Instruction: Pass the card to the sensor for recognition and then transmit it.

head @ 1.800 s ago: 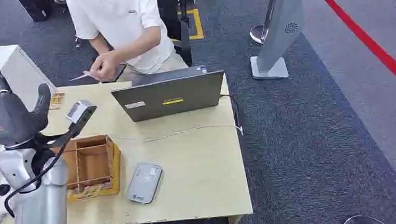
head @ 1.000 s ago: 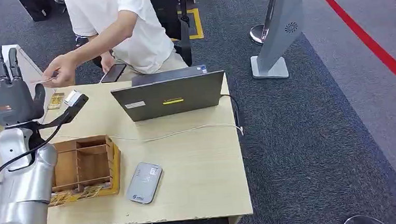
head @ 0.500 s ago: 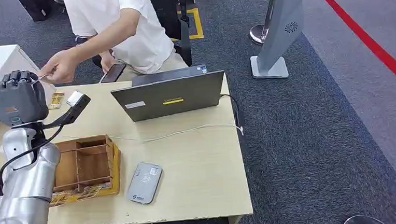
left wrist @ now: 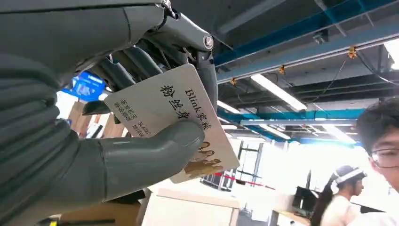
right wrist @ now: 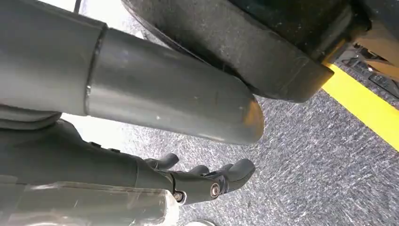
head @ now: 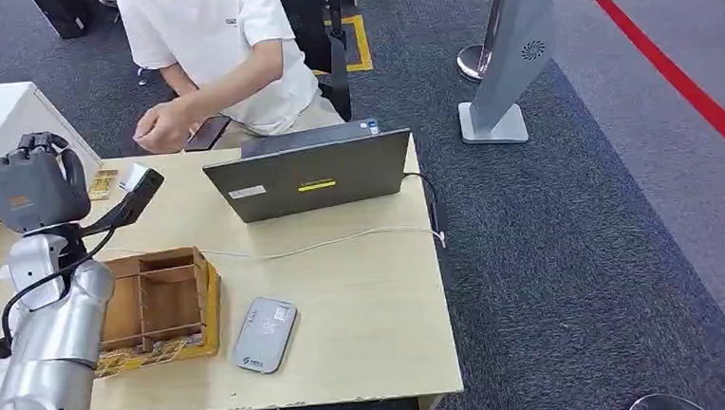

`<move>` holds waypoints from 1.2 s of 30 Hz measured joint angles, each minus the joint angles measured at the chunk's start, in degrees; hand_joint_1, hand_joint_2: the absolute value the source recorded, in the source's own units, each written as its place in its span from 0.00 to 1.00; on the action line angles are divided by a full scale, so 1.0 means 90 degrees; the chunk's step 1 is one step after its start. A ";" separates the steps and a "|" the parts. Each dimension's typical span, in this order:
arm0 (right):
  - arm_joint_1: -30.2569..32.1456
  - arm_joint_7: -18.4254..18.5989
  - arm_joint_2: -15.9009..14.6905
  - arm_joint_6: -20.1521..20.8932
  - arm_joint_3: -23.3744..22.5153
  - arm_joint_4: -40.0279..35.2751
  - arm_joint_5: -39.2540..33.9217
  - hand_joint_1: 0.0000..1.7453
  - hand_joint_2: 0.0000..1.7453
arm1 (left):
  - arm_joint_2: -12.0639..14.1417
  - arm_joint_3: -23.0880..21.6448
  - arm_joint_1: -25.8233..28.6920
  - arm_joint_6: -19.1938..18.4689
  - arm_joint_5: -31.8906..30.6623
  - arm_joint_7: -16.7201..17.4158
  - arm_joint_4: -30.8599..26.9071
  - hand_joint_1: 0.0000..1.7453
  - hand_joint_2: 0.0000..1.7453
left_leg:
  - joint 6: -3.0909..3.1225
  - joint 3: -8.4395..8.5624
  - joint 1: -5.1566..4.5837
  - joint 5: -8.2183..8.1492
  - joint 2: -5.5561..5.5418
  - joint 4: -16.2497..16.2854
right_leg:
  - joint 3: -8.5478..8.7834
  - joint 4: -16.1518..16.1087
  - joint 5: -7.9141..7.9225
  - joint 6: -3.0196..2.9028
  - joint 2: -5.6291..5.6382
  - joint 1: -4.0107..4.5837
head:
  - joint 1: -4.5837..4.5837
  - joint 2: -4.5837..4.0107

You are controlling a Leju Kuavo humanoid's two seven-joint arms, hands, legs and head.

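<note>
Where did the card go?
The card is in the robot's left hand, pinched between thumb and fingers, raised at the table's left end near the person's hand.

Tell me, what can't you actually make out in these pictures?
- Card: left wrist view, thumb covers part of its print.
- Card in head view: hidden inside the closed left hand.
- Card reader markings: too small, head view.
- Right hand: out of the head view.
</note>
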 joint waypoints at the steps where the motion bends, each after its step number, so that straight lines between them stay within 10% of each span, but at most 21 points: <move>1: -0.0001 0.0002 0.0000 0.0009 0.0000 0.0000 0.0002 0.00 0.00 | -0.0078 0.0000 0.0058 0.0007 0.0147 -0.0149 -0.0156 1.00 1.00 | 0.0000 0.0000 -0.0001 0.0000 -0.0001 0.0000 | 0.0000 0.0000 0.0000 0.0000 -0.0001 0.0000 | 0.0000 0.0000; 10: 0.0014 0.0172 0.0002 -0.0085 -0.0128 0.0017 -0.0269 0.00 0.00 | -0.1471 -0.0218 0.2463 0.0019 0.1415 -0.2403 -0.3847 1.00 1.00 | 0.0016 0.0003 -0.0012 -0.0040 0.0045 0.0001 | 0.0000 -0.0014 -0.0011 0.0015 0.0039 -0.0007 | -0.0002 0.0000; 22: 0.0043 0.0296 0.0012 -0.0243 -0.0359 0.0034 -0.0418 0.00 0.00 | -0.2215 -0.0459 0.4439 0.0022 0.1303 -0.3426 -0.6504 1.00 1.00 | 0.0013 0.0012 -0.0003 -0.0046 0.0030 -0.0003 | 0.0009 -0.0013 -0.0024 0.0022 0.0027 -0.0004 | -0.0017 0.0000; 27: 0.0036 0.0289 0.0017 -0.0362 -0.0389 0.0073 -0.0694 0.00 0.00 | -0.2011 -0.0828 0.4888 0.0019 0.0548 -0.2227 -0.6858 1.00 1.00 | 0.0011 0.0008 -0.0003 -0.0042 0.0016 -0.0003 | 0.0012 -0.0013 -0.0026 0.0023 0.0011 -0.0001 | -0.0015 0.0000; 31: 0.0038 0.0323 0.0036 -0.0357 -0.0391 0.0080 -0.0741 0.00 0.00 | -0.1894 -0.0918 0.5239 0.0017 0.0030 -0.1996 -0.6800 1.00 1.00 | 0.0012 0.0010 -0.0006 -0.0043 0.0015 -0.0003 | 0.0014 -0.0013 -0.0027 0.0024 0.0010 -0.0003 | -0.0012 0.0000; 36: 0.0037 0.0330 0.0053 -0.0350 -0.0425 0.0078 -0.0704 0.00 0.00 | -0.0968 -0.1472 0.5408 -0.0112 -0.0372 0.0142 -0.5608 1.00 1.00 | 0.0011 0.0010 -0.0001 -0.0042 0.0017 -0.0004 | 0.0010 -0.0012 -0.0027 0.0022 0.0012 -0.0003 | -0.0027 0.0000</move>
